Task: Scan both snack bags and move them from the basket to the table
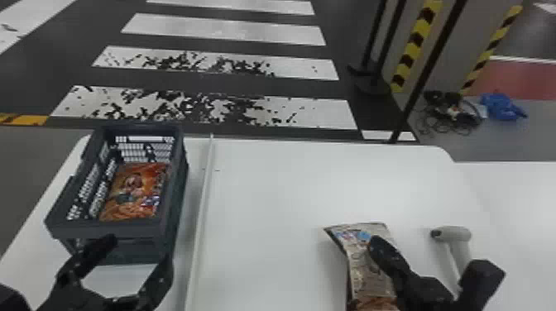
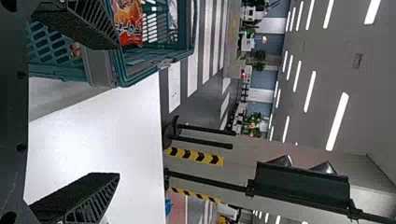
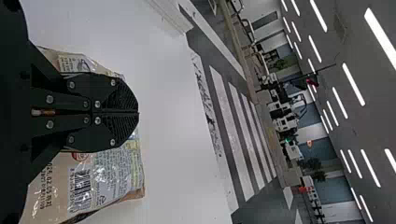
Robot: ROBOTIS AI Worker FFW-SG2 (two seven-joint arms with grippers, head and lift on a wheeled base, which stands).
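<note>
1. The beige printed snack bag of crinkled film [image 1: 358, 258] is over the near part of the smooth white table [image 1: 289, 186]. The right wrist view presents its side with the black-and-white barcode [image 3: 80, 191].
2. My right gripper [image 1: 375, 243] is closed to a narrow seam, with the beige bag clamped in its flat black fingers.
3. The white-and-grey handheld scanner [image 1: 457, 235] is at the table's right part, beside that gripper and apart from the bag.
4. The orange-red glossy snack bag [image 1: 134, 192] lies inside the dark grey-green plastic basket with slotted walls [image 1: 103, 226], at the table's left end.
5. I have my left gripper [image 1: 137, 254] at the basket's near end. Its fingers are spread wide and it has hold of nothing.
6. A thin raised white strip [image 1: 202, 202] runs between the basket and the beige bag.
7. Beyond the table, I observe the worn white-striped crosswalk [image 1: 219, 109] and a tangle of black cables [image 1: 451, 113] on the floor.
</note>
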